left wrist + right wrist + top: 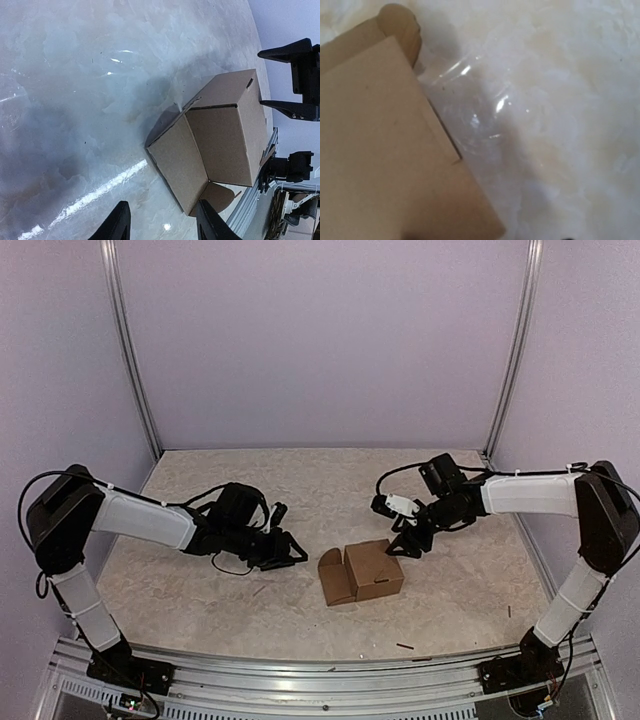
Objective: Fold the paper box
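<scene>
Left gripper (162, 207) with jaws parted and nothing between them, low over the table (200, 590), near the paper box (362, 572); right gripper (262, 78) likewise open and empty at the box's far side. Box rests mid-table between both arms, one end panel and rounded flap standing open. Risk: unbraced, the light box may skid or turn when the flap is pushed, so the tab misses
</scene>
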Available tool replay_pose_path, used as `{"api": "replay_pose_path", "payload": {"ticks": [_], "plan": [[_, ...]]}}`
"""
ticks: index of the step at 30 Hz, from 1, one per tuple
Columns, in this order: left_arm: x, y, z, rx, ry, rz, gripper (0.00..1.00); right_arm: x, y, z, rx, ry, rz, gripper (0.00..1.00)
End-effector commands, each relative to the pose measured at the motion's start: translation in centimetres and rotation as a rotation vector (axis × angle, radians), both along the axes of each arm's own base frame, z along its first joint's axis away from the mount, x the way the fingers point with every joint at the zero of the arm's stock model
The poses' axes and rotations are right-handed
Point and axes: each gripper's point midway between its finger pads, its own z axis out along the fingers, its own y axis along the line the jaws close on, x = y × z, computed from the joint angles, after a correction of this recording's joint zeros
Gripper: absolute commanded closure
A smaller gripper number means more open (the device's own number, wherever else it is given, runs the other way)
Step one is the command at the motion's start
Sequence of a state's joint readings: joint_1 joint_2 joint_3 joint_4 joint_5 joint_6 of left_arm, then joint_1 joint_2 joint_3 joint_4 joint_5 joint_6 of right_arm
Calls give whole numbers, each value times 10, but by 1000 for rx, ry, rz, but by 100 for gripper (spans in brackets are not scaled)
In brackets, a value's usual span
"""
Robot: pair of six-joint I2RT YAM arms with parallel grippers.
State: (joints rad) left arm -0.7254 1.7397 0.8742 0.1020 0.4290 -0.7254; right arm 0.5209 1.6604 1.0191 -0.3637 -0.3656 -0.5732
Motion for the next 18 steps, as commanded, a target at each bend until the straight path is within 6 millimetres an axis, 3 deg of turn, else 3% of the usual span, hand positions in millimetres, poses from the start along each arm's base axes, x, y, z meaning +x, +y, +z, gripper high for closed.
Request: {"api": "replay_pose_path", "payload": {"ticks": [1,7,12,18], "plan": [[3,-5,0,2,-7,-6,56,-5,-40,-30,-65,80,-79,32],[3,-17,7,-34,-26,-50,56,-7,-70,-36,-93,75,-117,32],[3,-40,20,-61,-77,-134,55,-9,-72,-35,-84,74,-117,32],[2,-76,23,-63,-94,-252,56,-16,-71,-39,-70,93,-108,31]]}}
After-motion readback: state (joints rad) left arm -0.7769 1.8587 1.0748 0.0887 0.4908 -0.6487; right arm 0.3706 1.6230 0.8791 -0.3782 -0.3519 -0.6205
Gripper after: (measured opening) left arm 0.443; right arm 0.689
